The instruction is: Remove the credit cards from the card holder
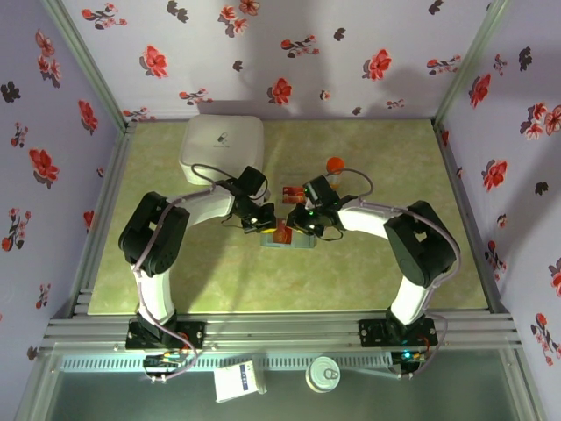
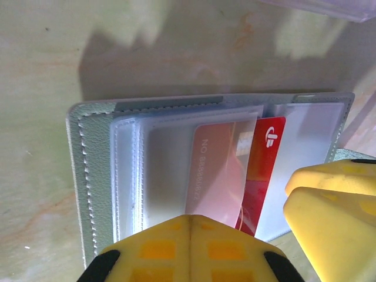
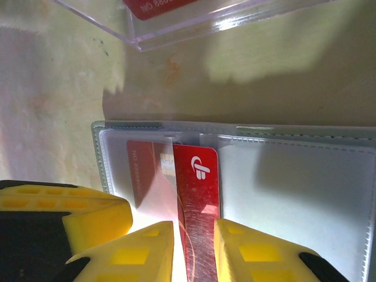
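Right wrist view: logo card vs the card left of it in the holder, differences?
The logo card shows vivid red and is between the open jaws of the right gripper; the numbered card sits dulled behind frosted plastic in the card holder, ungripped. Both are red.

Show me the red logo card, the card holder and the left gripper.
red logo card [image 3: 198, 170], right wrist view, on its white logo.
card holder [image 2: 88, 176], left wrist view, on its stitched grey edge.
left gripper [image 2: 189, 226], left wrist view, where the closed fingertips meet.
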You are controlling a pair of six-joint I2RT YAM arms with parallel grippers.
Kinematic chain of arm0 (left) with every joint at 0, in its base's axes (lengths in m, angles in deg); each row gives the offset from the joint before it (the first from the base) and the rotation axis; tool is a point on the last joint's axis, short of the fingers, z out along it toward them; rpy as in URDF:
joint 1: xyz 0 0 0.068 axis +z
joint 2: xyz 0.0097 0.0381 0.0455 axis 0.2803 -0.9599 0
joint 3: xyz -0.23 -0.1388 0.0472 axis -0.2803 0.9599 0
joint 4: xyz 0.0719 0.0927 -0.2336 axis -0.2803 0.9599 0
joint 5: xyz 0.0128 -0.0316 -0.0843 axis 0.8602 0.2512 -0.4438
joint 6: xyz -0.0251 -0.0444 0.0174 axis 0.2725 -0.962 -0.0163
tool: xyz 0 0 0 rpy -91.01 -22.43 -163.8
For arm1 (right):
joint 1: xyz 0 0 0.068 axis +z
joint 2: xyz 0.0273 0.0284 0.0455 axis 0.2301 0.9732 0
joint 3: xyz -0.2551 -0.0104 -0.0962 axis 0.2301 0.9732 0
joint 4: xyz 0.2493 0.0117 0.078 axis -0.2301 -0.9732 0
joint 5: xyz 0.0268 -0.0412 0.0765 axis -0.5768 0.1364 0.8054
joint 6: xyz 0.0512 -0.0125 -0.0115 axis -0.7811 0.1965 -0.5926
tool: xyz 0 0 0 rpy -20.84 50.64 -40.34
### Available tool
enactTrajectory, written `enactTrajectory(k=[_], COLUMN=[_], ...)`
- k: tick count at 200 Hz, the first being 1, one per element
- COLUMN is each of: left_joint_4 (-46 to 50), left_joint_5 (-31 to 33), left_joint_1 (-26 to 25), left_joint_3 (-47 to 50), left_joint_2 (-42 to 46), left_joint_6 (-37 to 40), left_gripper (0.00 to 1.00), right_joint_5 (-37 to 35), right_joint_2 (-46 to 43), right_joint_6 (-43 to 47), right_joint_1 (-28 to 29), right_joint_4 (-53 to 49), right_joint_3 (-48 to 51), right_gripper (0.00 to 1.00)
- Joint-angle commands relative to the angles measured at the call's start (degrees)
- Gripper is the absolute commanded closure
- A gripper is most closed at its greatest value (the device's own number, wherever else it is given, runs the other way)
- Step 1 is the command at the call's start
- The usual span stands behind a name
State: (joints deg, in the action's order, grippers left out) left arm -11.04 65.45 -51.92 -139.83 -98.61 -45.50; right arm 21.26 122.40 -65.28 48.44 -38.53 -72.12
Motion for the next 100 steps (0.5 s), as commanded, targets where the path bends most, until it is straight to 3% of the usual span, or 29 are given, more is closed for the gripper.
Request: enactTrajectory(k=[1, 100], left_joint_4=[0.8, 0.9], left_joint_5=[0.9, 2.2], left_joint_1=[-0.1, -0.1], left_joint_3=[1.0, 2.2], left_joint_2=[-0.2, -0.4], left_joint_6=[0.5, 0.7], left_gripper=[1.00, 1.00], right_joint_5=[1.2, 2.0], right_joint_2=[1.5, 2.9], right_joint_6=[-1.0, -2.3], right_joint_1=[-0.4, -0.4], right_joint_4=[1.4, 4.4], right_joint_3=[0.7, 2.5], right_gripper=[0.75, 0.75])
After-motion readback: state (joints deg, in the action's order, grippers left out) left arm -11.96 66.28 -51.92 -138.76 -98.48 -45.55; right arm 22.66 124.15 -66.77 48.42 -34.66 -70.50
